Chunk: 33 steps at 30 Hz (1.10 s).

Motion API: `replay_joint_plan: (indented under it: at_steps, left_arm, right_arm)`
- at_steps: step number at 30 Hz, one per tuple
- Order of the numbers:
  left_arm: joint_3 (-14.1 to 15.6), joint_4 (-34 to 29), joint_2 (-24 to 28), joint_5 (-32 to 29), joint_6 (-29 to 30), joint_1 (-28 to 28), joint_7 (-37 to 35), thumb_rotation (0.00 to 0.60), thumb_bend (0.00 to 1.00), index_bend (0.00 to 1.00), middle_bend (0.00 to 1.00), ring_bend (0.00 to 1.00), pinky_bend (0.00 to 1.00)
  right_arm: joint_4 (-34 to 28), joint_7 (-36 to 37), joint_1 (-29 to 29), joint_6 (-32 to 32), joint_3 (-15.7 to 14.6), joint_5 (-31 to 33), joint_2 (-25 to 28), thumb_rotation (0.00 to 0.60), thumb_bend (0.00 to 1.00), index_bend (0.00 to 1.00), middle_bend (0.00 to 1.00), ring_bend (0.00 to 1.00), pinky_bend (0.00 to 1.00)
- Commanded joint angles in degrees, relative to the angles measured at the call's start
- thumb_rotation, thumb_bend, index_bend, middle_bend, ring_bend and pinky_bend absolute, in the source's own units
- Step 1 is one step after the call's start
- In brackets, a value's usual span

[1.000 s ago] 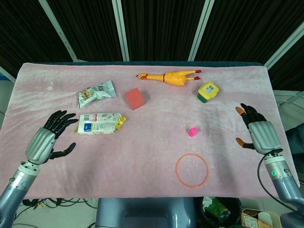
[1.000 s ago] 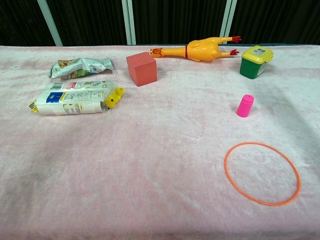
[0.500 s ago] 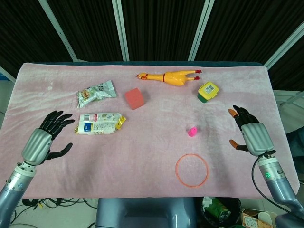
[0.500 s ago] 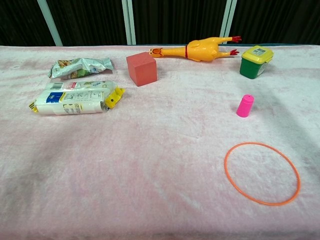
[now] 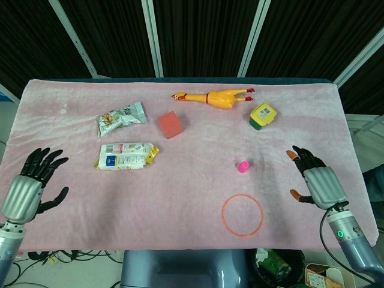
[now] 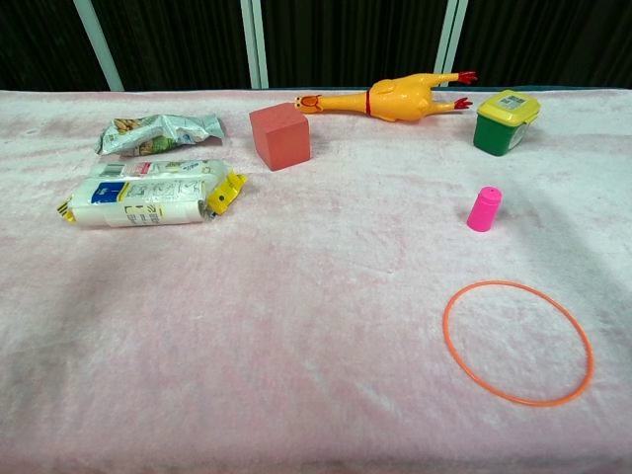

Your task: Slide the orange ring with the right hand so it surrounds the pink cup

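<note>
The orange ring (image 5: 242, 215) lies flat on the pink cloth (image 5: 192, 186) near the front edge, and the pink cup (image 5: 243, 166) stands apart from it, just beyond its far rim, so nothing is surrounded yet; the ring looks like a thin, light hoop, probably stiff enough to keep its shape but easy to skid or tip up on the fuzzy cloth, so I judge it best moved by pressing fingertips down on the near or right part of its rim and pushing it away toward the cup, not by lifting; the cup looks small and light, likely to topple if the rim catches it; the right hand (image 5: 317, 182) hovers to the right of the ring, well apart from it, fingers spread and holding nothing; the left hand (image 5: 27, 186) hangs at the far left edge, fingers apart and empty too; counting what lies on the cloth: one ring, one cup, one rubber chicken (image 5: 219, 97), one red cube (image 5: 170, 124), one green box with a yellow lid (image 5: 263, 116), two snack packets, a crinkled foil one (image 5: 122, 117) and a white one (image 5: 126, 156).
</note>
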Motion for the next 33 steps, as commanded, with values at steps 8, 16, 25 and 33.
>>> replay_joint_plan:
  at_steps: [8,16,25,33]
  left_arm:
    - [3.3,-3.68,1.94,-6.58,1.07,6.42,7.35,0.6,0.33,0.18,0.09,0.0,0.0]
    - [2.32,-3.13,1.26,-8.04,0.2,6.66,7.59,0.6,0.33,0.18,0.09,0.0,0.0]
    - [1.8,-2.89,0.99,-9.04,-1.23,6.55,7.87,0.6,0.33,0.18,0.09,0.0,0.0]
    - [1.97,-2.93,0.42,-8.68,-2.01,6.41,9.21,0.6,0.33,0.18,0.09,0.0,0.0]
  right_arm:
    - [-4.03,0.91,-4.64,-0.38,-10.65,-12.63,-3.84,0.6,0.15,0.15,0.0,0.03,0.19]
    - [0.08,-1.97,-3.34,-4.81,-10.77,-11.53,-14.22,0.6,0.18,0.23,0.0,0.03,0.19]
    - [1.91,-6.46,-2.32,-7.12,-10.71,-10.68,-19.86,0.6,0.22,0.36,0.0,0.03,0.19]
    - [4.7,-8.91,-2.25,-8.17,-10.42,-8.31,-22.46,0.6,0.25,0.45,0.0,0.03,0.19]
